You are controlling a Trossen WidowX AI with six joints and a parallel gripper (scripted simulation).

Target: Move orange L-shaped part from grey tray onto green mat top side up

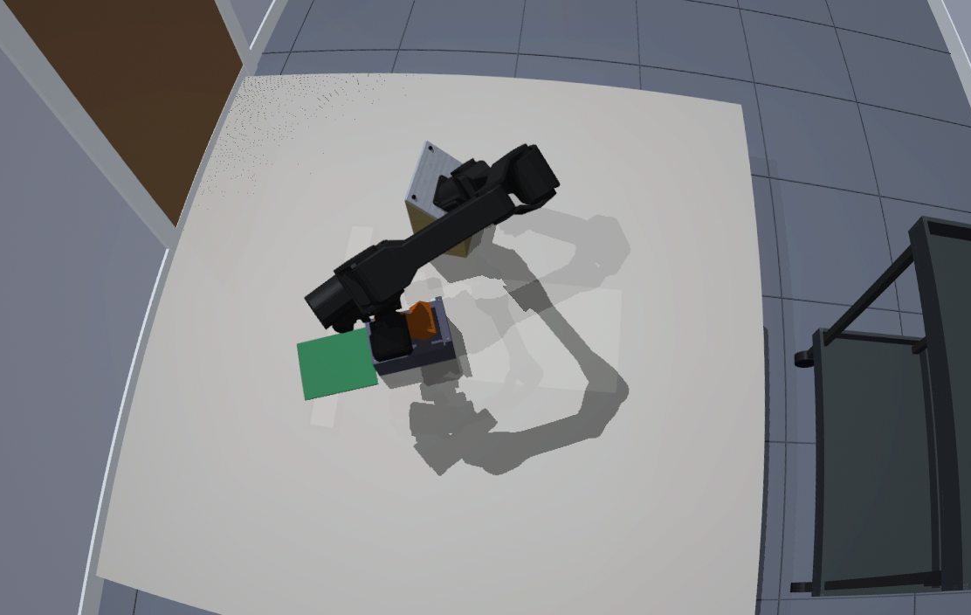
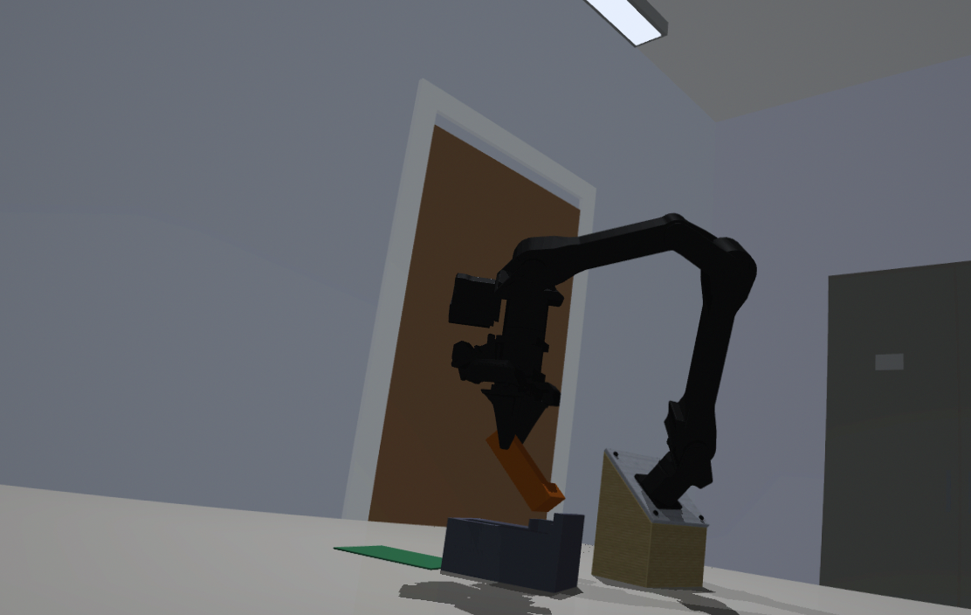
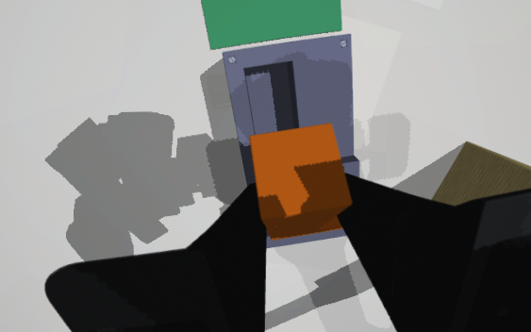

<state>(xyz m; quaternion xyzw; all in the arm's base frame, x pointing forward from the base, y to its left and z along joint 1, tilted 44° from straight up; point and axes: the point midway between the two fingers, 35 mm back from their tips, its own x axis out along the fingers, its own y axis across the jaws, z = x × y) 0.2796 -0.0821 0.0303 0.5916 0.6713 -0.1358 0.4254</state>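
The orange L-shaped part (image 1: 421, 321) (image 2: 524, 474) (image 3: 296, 174) hangs steeply tilted from my gripper (image 2: 508, 443) (image 3: 293, 186), which is shut on its raised end. Its L-shaped end points down toward the arm's base side and appears just above the raised end of the tray in the exterior view. The grey tray (image 1: 428, 359) (image 2: 505, 557) (image 3: 324, 94) stands below, its long pocket partly visible and empty there in the wrist view. The green mat (image 1: 336, 366) (image 2: 397, 556) (image 3: 273, 21) lies flat beside the tray's far end from the base. The fingertips are hidden in the top view.
The wooden base block (image 1: 436, 229) (image 2: 619, 527) (image 3: 494, 179) carries the arm and stands near the tray's raised end. That raised end (image 2: 568, 535) is higher than the rest of the tray. A dark cart (image 1: 878, 458) stands off the table's right side.
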